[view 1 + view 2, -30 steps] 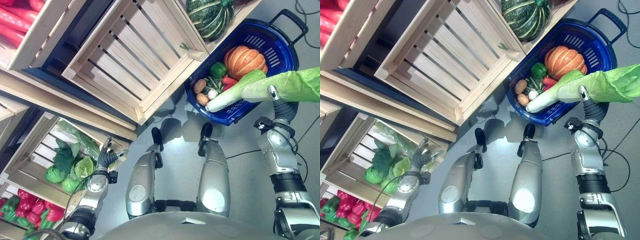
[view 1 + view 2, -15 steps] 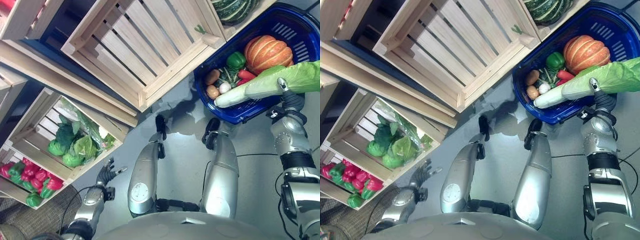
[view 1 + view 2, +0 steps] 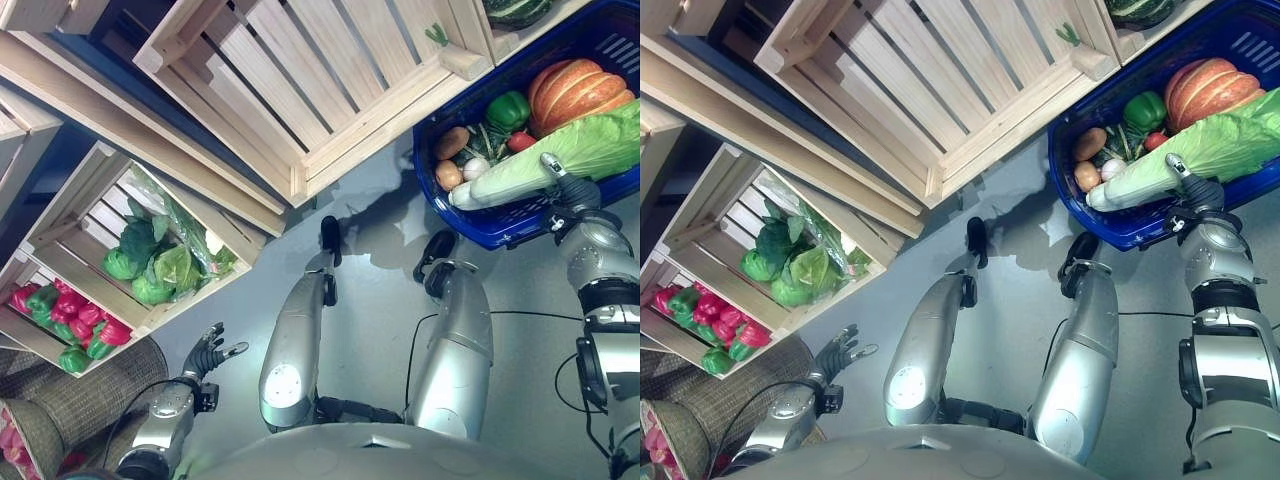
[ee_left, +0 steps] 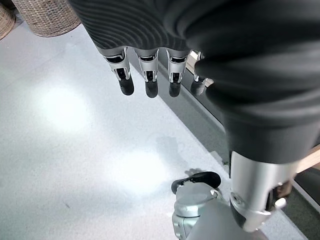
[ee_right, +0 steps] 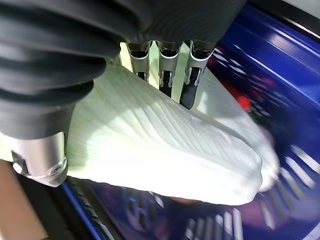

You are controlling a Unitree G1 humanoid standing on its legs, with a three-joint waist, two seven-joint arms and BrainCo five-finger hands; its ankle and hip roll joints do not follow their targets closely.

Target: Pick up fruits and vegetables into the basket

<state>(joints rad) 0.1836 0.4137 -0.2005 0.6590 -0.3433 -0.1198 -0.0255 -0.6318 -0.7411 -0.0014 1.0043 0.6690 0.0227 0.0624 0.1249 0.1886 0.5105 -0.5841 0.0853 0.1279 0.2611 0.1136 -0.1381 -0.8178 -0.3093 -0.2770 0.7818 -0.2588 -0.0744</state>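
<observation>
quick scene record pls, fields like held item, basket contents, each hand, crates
held item: napa cabbage in right hand, over the blue basket
basket contents: pumpkin, green pepper, potato, other small produce
right hand: fingers curled on the cabbage
left hand: open, holding nothing, above the floor
crates: large slatted crate with no produce visible; lower crate of leafy greens; red and green peppers beside it

blue basket point(image 3: 520, 228) cut off at edge, cabbage point(image 3: 560, 160) hiding part of its contents

Smooth grey floor point(image 3: 370, 260) with bright light patches; pale wooden crates point(image 3: 330, 70) on shelving far left; wicker baskets point(image 3: 70, 395) near left.
</observation>
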